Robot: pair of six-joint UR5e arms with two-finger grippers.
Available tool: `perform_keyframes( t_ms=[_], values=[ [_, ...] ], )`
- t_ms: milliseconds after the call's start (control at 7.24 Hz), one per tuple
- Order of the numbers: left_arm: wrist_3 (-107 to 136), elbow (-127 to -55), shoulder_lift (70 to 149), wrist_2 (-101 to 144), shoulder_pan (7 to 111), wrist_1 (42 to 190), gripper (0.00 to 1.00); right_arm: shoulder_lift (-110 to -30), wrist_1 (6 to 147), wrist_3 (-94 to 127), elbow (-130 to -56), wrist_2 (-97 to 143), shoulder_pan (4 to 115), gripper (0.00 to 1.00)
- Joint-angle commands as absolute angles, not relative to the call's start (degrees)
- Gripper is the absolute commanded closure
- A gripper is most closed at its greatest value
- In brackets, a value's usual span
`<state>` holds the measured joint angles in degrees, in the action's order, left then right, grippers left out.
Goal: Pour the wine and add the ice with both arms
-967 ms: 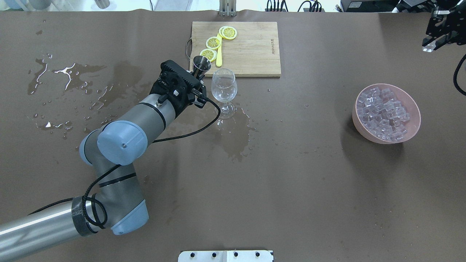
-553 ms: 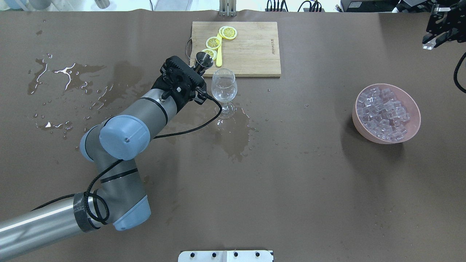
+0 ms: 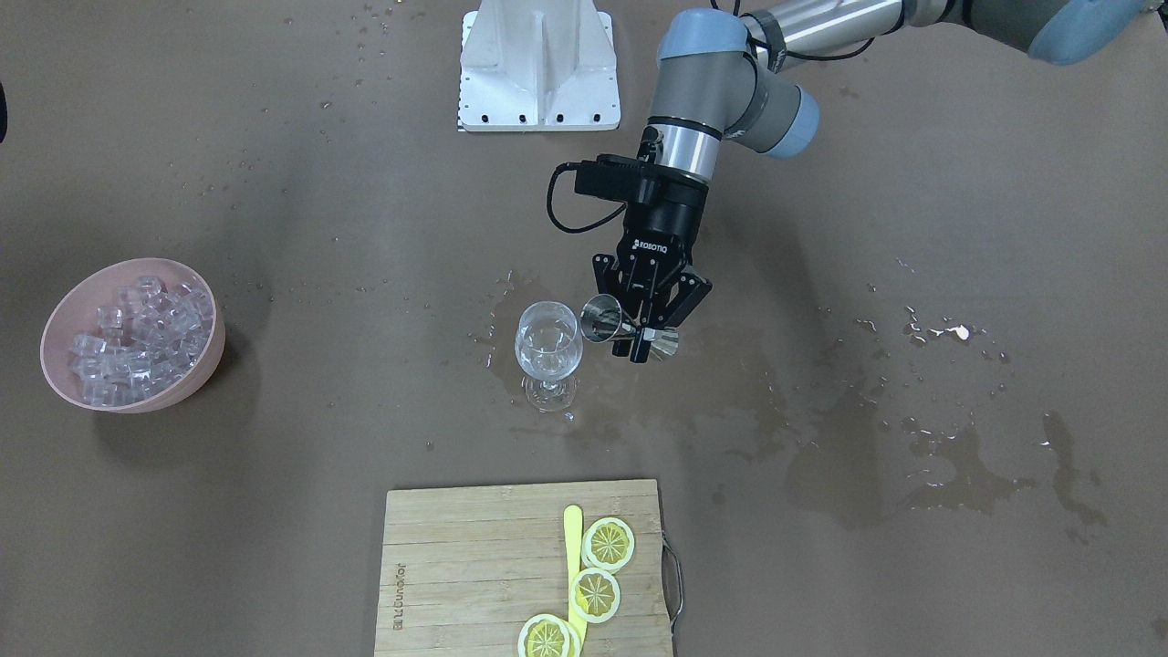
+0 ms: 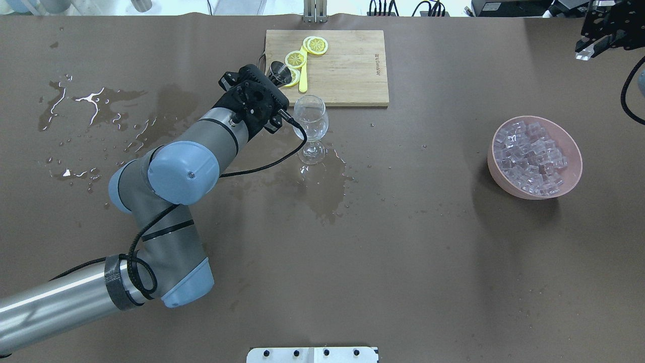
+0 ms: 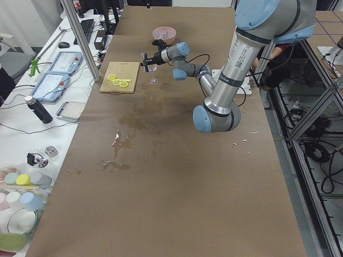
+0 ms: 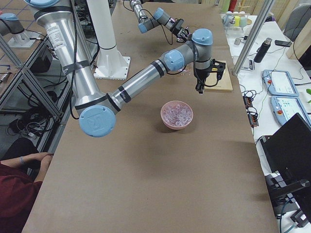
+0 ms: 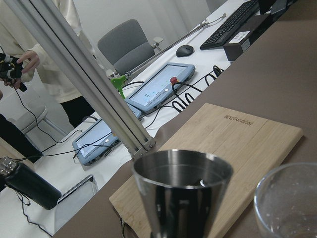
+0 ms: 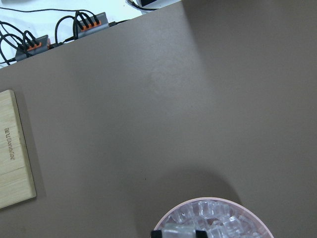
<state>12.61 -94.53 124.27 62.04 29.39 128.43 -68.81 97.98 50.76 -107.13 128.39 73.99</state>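
Note:
My left gripper (image 3: 650, 330) is shut on a steel jigger (image 3: 606, 321), held tilted with its mouth beside the rim of the wine glass (image 3: 547, 350). The jigger (image 4: 278, 72) sits over the table, just left of the glass (image 4: 311, 119). I cannot tell how much wine is in either. My right gripper (image 4: 587, 48) is at the far right, high above the table, shut on one clear ice cube (image 4: 581, 54); the cube (image 8: 178, 231) shows between the fingertips. The pink bowl (image 4: 568, 189) of ice (image 4: 531, 154) lies below it.
A bamboo cutting board (image 4: 347, 68) with lemon slices (image 4: 296, 59) and a yellow stick (image 4: 303, 75) lies behind the glass. Wet puddles (image 4: 322, 189) spread around the glass and at the table's left (image 4: 90, 101). The white base bracket (image 4: 312, 354) is at the near edge.
My left gripper has carried the jigger slightly away from me toward the board, beside the glass rim. My right gripper has moved slightly farther and left with the ice cube.

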Motion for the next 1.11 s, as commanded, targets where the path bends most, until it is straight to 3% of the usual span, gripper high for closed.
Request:
perform_keyframes(
  t_ms=[0,967],
  values=[
    [7.65,-94.40,124.80,60.74,29.62,127.35,1.00,-67.60,98.00,50.80,-106.96,128.32,73.74,0.77],
    [1.33,-94.13,125.16,55.02,25.75,127.09,1.00,-63.11,98.17,51.50,-107.05,128.06,69.53,0.77]
  ],
)
